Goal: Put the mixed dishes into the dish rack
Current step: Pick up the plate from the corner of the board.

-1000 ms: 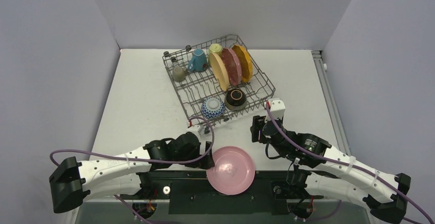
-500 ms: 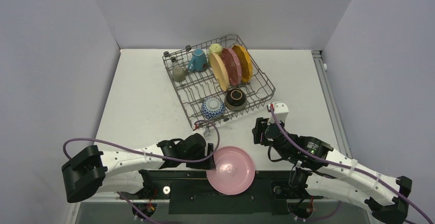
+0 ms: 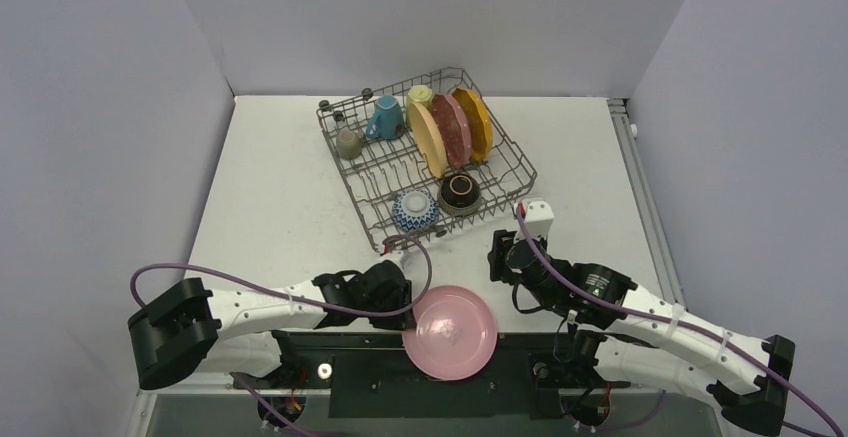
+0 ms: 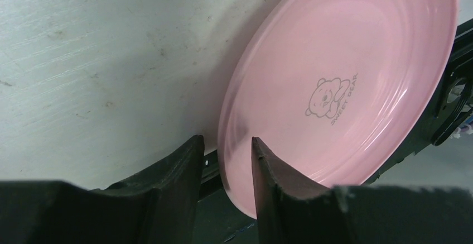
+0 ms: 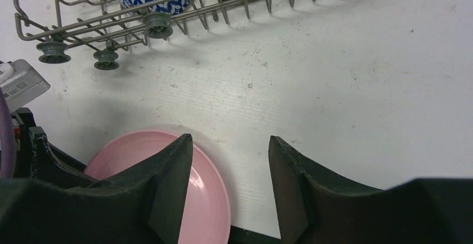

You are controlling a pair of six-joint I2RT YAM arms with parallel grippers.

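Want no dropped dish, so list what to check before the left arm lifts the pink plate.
1. Left gripper jaws straddle the light pink plate rim: ok.
2. Jaws clamped on that rim: not ok, a gap shows on one side.
3. Right gripper clear of the plate: ok, jaws open and empty.
4. Free tines in the dish rack: ok, bare rows beside the yellow plate.
5. Plate's seat, overhanging the table edge: cannot tell how steady.

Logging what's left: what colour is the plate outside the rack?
Light pink plate, small bear print; best in left wrist view.
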